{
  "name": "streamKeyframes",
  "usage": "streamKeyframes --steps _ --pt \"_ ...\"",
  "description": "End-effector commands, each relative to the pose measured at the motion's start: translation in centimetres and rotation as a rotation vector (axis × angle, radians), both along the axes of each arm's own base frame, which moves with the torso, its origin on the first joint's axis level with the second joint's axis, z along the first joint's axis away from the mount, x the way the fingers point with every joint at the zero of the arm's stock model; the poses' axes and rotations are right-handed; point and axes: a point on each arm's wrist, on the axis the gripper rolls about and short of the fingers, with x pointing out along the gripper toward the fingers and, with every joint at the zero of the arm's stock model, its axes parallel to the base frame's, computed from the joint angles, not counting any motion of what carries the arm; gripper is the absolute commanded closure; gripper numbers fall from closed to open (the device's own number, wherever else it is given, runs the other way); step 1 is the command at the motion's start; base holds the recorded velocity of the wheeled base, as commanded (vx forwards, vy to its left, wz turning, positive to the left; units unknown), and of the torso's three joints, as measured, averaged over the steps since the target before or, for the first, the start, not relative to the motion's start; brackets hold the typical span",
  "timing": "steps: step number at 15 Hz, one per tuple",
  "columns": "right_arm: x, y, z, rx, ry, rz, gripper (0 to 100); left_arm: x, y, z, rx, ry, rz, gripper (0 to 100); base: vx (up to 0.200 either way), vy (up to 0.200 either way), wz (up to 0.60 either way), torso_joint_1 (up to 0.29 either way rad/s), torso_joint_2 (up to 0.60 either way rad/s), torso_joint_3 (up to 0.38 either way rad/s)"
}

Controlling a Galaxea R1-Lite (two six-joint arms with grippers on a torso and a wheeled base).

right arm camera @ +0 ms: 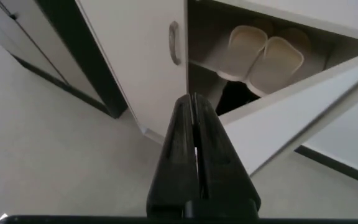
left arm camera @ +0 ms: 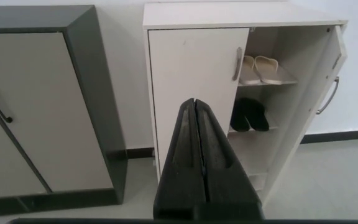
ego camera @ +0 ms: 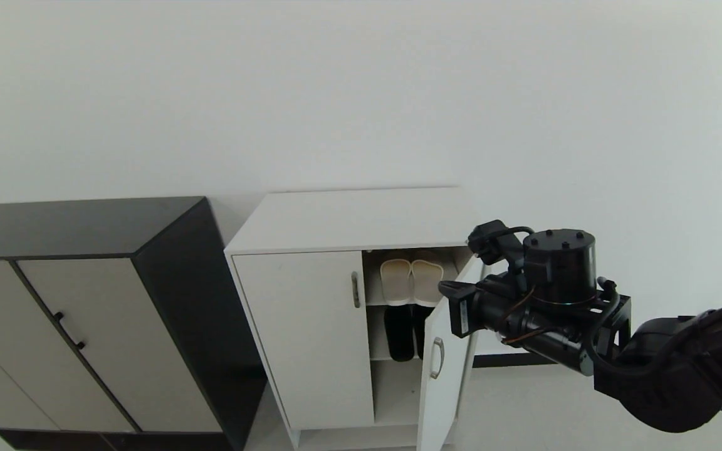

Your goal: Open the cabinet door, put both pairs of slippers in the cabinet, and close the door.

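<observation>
Fingers (right arm camera: pixel 182 149) closed empty, the right gripper (ego camera: pixel 445 287) beside the cabinet door (ego camera: pixel 445 394) may slip off, leaving it ajar.

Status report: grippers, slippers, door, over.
Left gripper and right gripper shut, empty. White slippers top shelf, black slippers below. Cabinet door half open, right gripper in its swing.

No text, label, number or sign is legible on the white cabinet (ego camera: pixel 301 338), dark cabinet (ego camera: pixel 173 294) or slippers (ego camera: pixel 397 282).
</observation>
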Motion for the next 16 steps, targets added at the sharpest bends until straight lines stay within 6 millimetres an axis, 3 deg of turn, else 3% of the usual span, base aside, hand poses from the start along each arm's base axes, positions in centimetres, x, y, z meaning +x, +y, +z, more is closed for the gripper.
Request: streamKeyframes --steps 1,3,8,11,16 --pt "0.0 -0.3 -0.7 -0.025 0.014 0.003 100 0.0 0.0 0.0 -0.001 0.001 0.001 100 0.0 0.0 0.0 0.0 0.0 0.0" --pt "0.1 -2.0 -0.6 -0.011 0.031 0.049 100 0.0 0.0 0.0 -0.001 0.001 0.001 100 0.0 0.0 0.0 0.0 0.0 0.0" --pt "-2.8 -6.1 -2.5 -0.058 0.112 0.112 100 0.0 0.0 0.0 0.001 0.001 -0.001 100 0.0 0.0 0.0 0.0 0.0 0.0" --pt "-3.0 -6.2 -4.0 -0.081 0.157 0.116 100 0.0 0.0 0.0 0.001 0.001 -0.001 100 0.0 0.0 0.0 0.0 0.0 0.0" --pt "-0.4 -4.6 -6.3 -0.087 0.17 0.11 100 0.0 0.0 0.0 0.002 0.001 -0.001 100 0.0 0.0 0.0 0.0 0.0 0.0"
